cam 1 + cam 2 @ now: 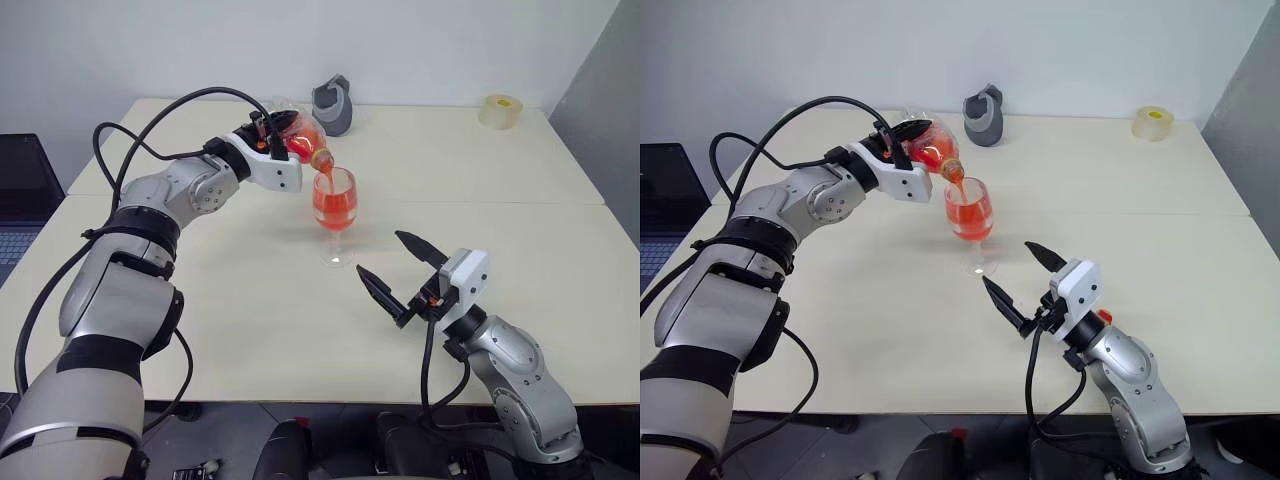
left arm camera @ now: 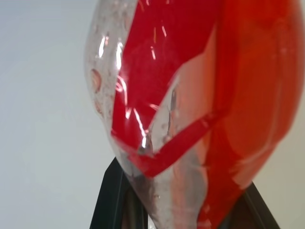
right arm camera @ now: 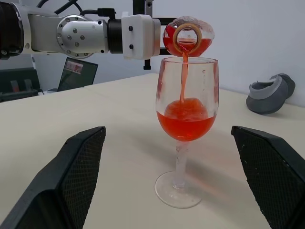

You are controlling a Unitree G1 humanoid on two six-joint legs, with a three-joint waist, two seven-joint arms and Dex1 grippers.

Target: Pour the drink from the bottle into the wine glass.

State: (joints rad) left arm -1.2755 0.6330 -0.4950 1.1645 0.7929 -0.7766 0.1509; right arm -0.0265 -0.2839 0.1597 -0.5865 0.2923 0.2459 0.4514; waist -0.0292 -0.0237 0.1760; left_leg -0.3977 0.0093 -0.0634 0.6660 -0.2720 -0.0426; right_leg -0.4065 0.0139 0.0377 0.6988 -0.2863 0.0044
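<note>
One bottle (image 1: 300,140) is clamped in the left gripper (image 1: 272,135), tipped with its mouth over the one wine glass (image 1: 335,215), and a thin stream of the red drink (image 3: 185,121) falls into the bowl. The glass stands upright on the table (image 1: 500,200). The right gripper (image 1: 400,270) hovers just beside the glass, its jaws wide apart and holding nothing.

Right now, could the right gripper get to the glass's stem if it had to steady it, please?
Probably yes. The right gripper is open, aimed at the glass, and the table between them is bare. The bottle pours from above, held by the left gripper, clear of the stem.
</note>
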